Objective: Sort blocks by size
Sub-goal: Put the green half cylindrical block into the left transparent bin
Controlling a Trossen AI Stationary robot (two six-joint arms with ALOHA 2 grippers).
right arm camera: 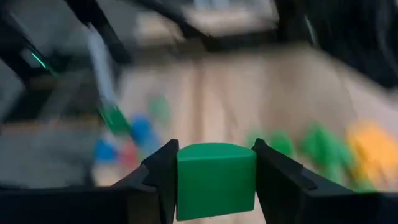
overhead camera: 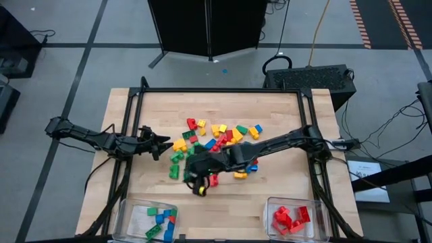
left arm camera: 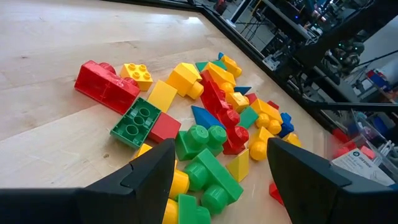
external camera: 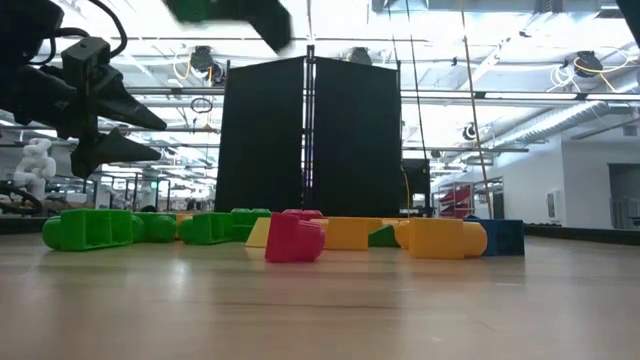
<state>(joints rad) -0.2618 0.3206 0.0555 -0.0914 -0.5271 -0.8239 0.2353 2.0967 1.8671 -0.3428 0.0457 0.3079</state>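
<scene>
Right gripper (right arm camera: 214,180) fingers clamp a green block (right arm camera: 216,179), lifted over the pile's near-left edge. Risk: shallow pinch slips during carry, dropping it outside the left bin (overhead camera: 128,217). Left gripper (left arm camera: 217,180) fingers spread, empty, hovering left of pile (overhead camera: 216,138).

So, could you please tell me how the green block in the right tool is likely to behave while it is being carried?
The green block looks like rigid moulded plastic, so it probably won't flex between the fingers of the right tool. It appears hollow like the other blocks, so likely light for its size. Its smooth, glossy faces could let it slip if the squeeze is weak.
</scene>
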